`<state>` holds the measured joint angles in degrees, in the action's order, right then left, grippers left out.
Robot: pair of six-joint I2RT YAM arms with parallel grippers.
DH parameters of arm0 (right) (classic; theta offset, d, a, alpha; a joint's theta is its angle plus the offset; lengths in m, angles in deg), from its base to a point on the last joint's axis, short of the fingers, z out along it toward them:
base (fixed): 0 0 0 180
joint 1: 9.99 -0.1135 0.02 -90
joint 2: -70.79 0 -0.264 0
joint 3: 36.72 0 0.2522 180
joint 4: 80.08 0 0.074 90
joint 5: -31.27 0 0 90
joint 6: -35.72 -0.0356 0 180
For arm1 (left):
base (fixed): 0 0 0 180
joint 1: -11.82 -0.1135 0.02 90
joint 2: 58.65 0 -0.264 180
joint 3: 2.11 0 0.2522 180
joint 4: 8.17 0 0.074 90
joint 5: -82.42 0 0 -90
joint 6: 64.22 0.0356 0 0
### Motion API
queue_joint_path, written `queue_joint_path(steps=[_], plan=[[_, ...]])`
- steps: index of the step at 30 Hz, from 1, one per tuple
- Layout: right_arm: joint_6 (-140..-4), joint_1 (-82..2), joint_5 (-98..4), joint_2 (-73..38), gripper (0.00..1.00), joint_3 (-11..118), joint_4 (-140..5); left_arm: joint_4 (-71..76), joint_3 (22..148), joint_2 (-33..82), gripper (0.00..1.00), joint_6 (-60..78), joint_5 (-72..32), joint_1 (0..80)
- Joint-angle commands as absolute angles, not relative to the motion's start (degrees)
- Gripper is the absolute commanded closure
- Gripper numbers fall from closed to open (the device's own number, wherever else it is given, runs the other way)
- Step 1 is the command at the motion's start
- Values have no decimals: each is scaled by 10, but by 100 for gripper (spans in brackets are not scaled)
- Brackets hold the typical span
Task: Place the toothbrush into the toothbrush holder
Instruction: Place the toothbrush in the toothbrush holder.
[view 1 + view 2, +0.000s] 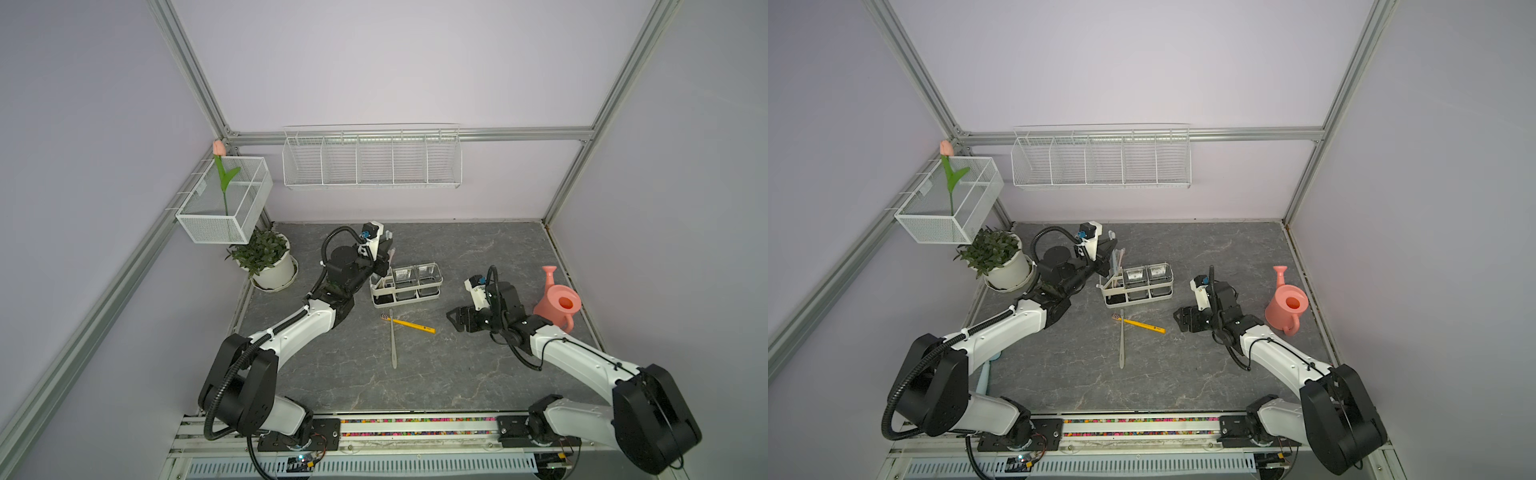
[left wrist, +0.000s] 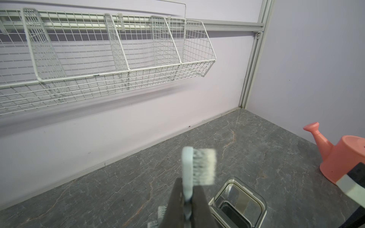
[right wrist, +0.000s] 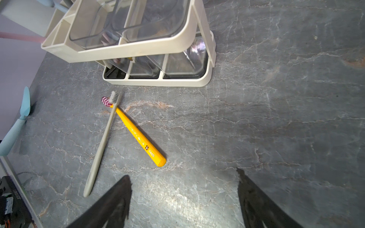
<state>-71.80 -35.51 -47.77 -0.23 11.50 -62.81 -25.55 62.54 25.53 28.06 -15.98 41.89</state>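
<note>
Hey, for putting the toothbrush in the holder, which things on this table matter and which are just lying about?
Job: pale toothbrush, held in the left end effector; toothbrush holder; grey toothbrush and yellow toothbrush on the table, probably next.
Lying about: pink watering can; potted plant; wire wall basket; mesh box with its tulip.

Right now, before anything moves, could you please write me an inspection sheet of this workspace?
Surface: grey marbled table.
Job's things: pale blue toothbrush, head up, in left pincer at toothbrush holder's cream end; grey toothbrush and yellow toothbrush lie crossed on table.
Clutter: pink watering can; potted plant.
Pincers: left shut on that toothbrush; right pincer open, empty.
Cables: black hose loops at left wrist; no snag seen.
Surroundings: wire wall basket; mesh box holding tulip.
</note>
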Motion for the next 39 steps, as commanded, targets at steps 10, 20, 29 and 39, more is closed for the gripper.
queue_joint_path(steps=[10,20,29,39], plan=[[-696,-349,-470,-4,14,136,-627,-317,621,279,100,295,-168,422],[-695,-349,-481,-5,14,136,-626,-333,618,302,100,296,-173,422],[-697,-349,-482,-11,14,136,-625,-329,612,318,100,307,-166,422],[-703,-349,-483,-15,14,141,-626,-348,591,323,100,311,-151,422]])
